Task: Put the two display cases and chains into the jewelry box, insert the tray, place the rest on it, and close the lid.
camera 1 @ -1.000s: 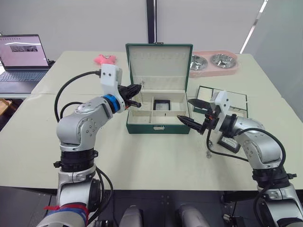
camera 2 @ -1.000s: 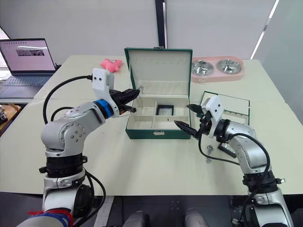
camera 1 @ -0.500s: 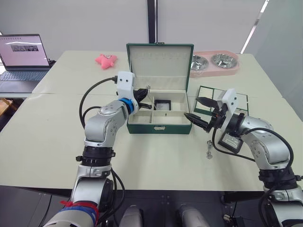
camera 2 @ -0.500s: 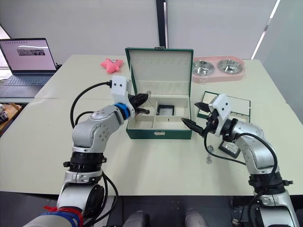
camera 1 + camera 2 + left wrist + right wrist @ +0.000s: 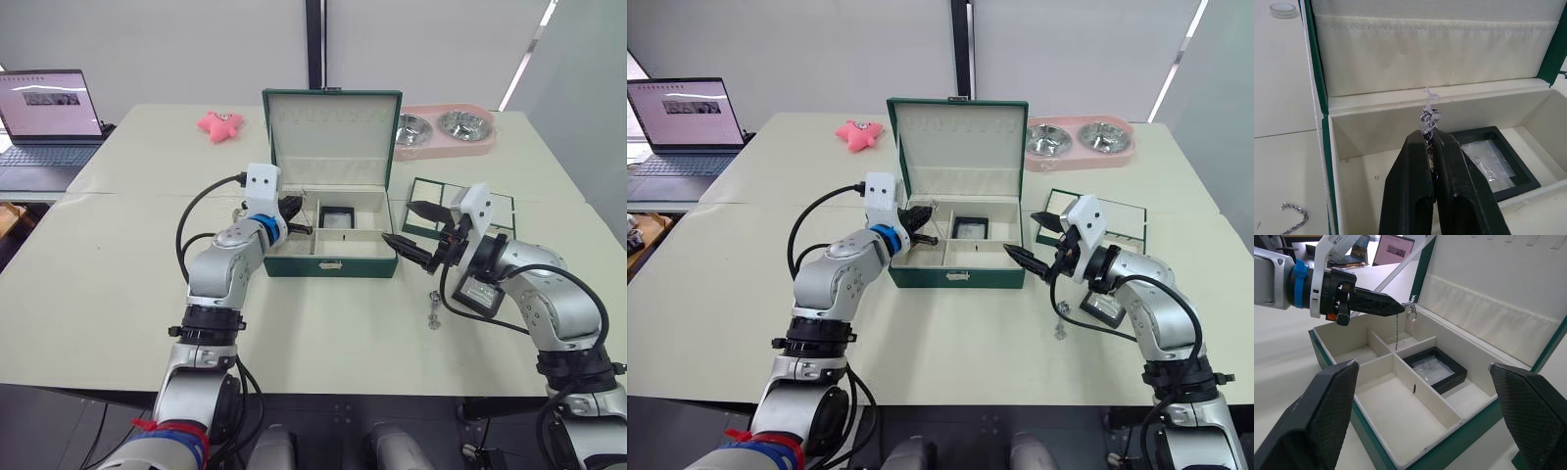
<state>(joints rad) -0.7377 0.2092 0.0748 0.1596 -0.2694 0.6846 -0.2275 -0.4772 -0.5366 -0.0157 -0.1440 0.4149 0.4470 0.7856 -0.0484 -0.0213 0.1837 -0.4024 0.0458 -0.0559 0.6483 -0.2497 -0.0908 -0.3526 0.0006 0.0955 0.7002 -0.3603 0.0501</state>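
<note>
At the far left corner of the pale surface (image 5: 88,294) sits an open laptop (image 5: 44,117), and a pink star-shaped toy (image 5: 218,122) lies further in toward the middle. The left hand (image 5: 299,217) reaches over the left wall of the open green jewelry box (image 5: 328,264), its two black fingers (image 5: 1418,186) pressed together on a thin silver chain (image 5: 1397,335). The chain's clasp bunches just past the fingertips, and the rest hangs straight down from them over the box's rear left compartment. The left wrist view shows a second chain (image 5: 1294,220) lying on the surface just outside the box's left wall, and a small clear round lid (image 5: 1282,8) beyond it.

Inside the box, one black display case (image 5: 336,216) lies flat in the rear right compartment; the front compartments are bare. The lid (image 5: 331,132) stands upright.

To the right of the box, the right hand (image 5: 409,233) hovers just off the front right corner with its fingers spread wide and nothing between them. A second display case (image 5: 478,294) lies on the surface under that forearm, with a small silver piece (image 5: 432,315) beside it. The green-rimmed tray (image 5: 495,211) rests behind the arm, and a pink double bowl (image 5: 446,129) stands at the far right edge.
</note>
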